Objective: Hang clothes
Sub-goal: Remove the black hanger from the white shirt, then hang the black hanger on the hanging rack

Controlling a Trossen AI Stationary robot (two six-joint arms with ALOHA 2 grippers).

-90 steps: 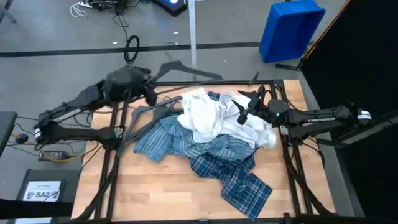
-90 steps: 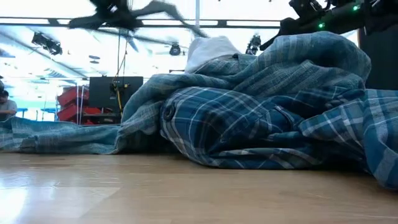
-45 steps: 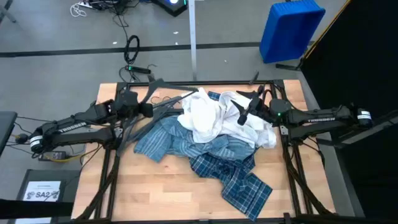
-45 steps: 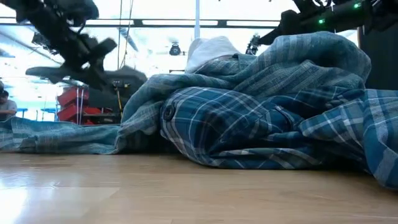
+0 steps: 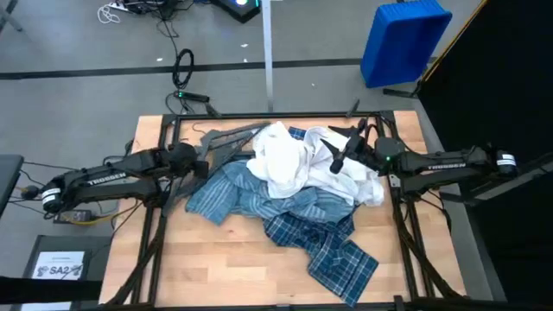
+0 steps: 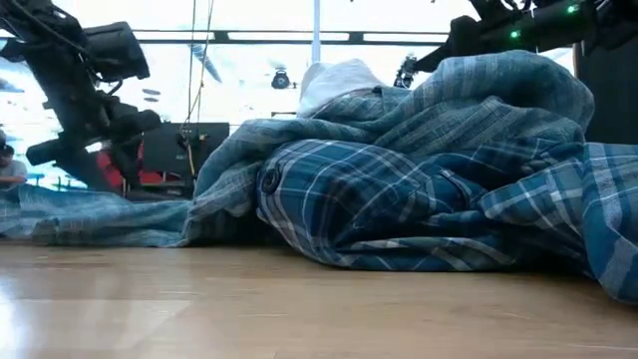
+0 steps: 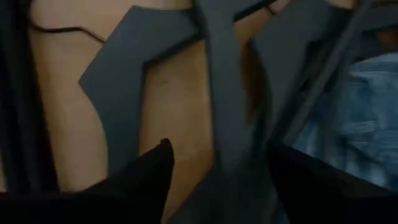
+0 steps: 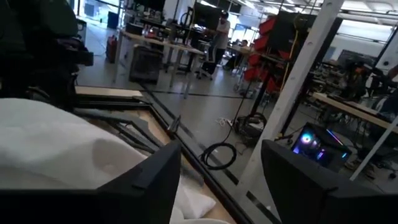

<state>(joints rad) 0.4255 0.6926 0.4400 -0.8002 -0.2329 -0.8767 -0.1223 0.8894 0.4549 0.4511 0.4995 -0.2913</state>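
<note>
Clothes [image 5: 289,194] heaped between left pincer [image 5: 200,157] and right pincer [image 5: 339,149]

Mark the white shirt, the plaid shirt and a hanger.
white shirt [image 5: 281,164], high view, its bunched middle.
plaid shirt [image 5: 333,246], high view, its spread lower part.
hanger [image 5: 226,138], high view, its dark arm.

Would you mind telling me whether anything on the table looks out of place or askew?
Yes: the three shirts lie tangled in one heap, the white shirt on top, over the striped shirt and plaid shirt. Dark hangers lie partly under its edge.
</note>
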